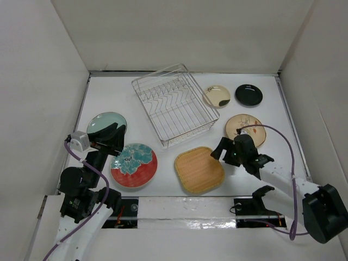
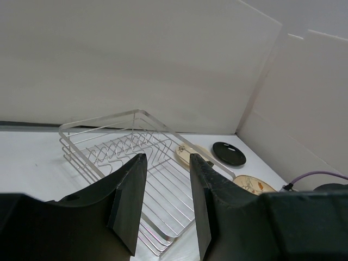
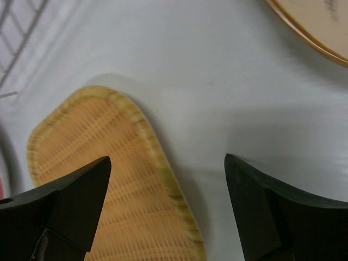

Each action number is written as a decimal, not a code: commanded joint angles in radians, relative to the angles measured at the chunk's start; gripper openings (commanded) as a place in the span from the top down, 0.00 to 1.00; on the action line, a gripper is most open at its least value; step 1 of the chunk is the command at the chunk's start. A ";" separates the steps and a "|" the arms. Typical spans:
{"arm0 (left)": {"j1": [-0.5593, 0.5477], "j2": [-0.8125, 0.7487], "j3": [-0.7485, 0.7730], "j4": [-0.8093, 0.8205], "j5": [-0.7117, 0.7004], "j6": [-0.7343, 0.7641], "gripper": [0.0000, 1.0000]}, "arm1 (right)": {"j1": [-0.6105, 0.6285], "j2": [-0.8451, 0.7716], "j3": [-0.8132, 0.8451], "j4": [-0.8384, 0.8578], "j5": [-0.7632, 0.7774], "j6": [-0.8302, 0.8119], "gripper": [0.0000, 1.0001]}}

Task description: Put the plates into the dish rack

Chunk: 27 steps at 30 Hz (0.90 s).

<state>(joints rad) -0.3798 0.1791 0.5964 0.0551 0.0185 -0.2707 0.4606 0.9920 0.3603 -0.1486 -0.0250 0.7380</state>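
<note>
Though contact looks unclear, right pincer (image 3: 167, 163) gapes over the wooden plate (image 3: 92, 179).

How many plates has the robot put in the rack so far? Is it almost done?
None yet. The dish rack holds no plates. All six lie on the table: teal plate, red flowered plate, wooden plate, speckled plate, cream plate, black plate. The right pincer hangs open over the wooden plate's edge, likely first. The left pincer is open, holding nothing.
</note>
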 commanded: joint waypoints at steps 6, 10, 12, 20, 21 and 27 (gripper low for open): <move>-0.005 -0.012 0.000 0.049 0.017 -0.002 0.66 | -0.025 0.147 -0.015 0.237 -0.380 -0.101 0.18; -0.005 -0.009 0.000 0.054 0.037 -0.002 0.66 | -0.025 0.209 -0.024 0.264 -0.438 -0.109 0.35; -0.005 -0.007 -0.001 0.061 0.049 -0.002 0.66 | -0.025 0.224 -0.026 0.261 -0.454 -0.115 0.38; -0.005 -0.001 -0.001 0.061 0.043 -0.001 0.66 | 0.021 0.238 -0.093 0.328 -0.523 -0.075 0.56; -0.005 0.000 -0.001 0.063 0.043 -0.001 0.66 | 0.035 0.247 -0.101 0.357 -0.526 -0.065 0.61; -0.005 0.005 0.000 0.058 0.040 0.001 0.65 | 0.044 0.341 -0.130 0.503 -0.544 -0.037 0.58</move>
<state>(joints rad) -0.3798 0.1791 0.5964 0.0631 0.0490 -0.2707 0.4915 1.2850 0.2657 0.2794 -0.5594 0.6933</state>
